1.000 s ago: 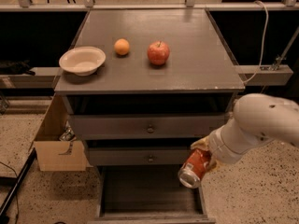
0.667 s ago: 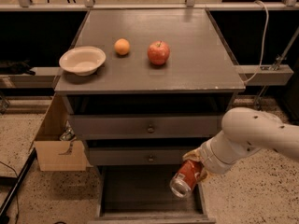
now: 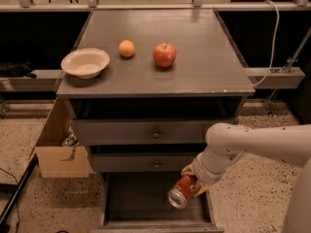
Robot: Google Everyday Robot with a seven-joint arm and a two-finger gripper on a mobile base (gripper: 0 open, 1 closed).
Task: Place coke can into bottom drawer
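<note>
The coke can (image 3: 181, 192) is red with a silver end facing down-left. It is tilted and held in my gripper (image 3: 193, 182) at the end of the white arm that reaches in from the right. The can hangs just above the right side of the bottom drawer (image 3: 141, 198). That drawer is pulled out, a dark tray with a low front edge, and its inside looks bare. The can's upper end is hidden by the gripper.
Two knobbed grey drawers (image 3: 156, 134) are shut above the open one. On the cabinet top sit a white bowl (image 3: 85, 62), an orange (image 3: 127, 48) and a red apple (image 3: 164, 55). A cardboard box (image 3: 60, 149) stands on the floor at the left.
My arm has moved down and to the left with the can, bringing it from beside the middle drawer to over the open bottom drawer.
</note>
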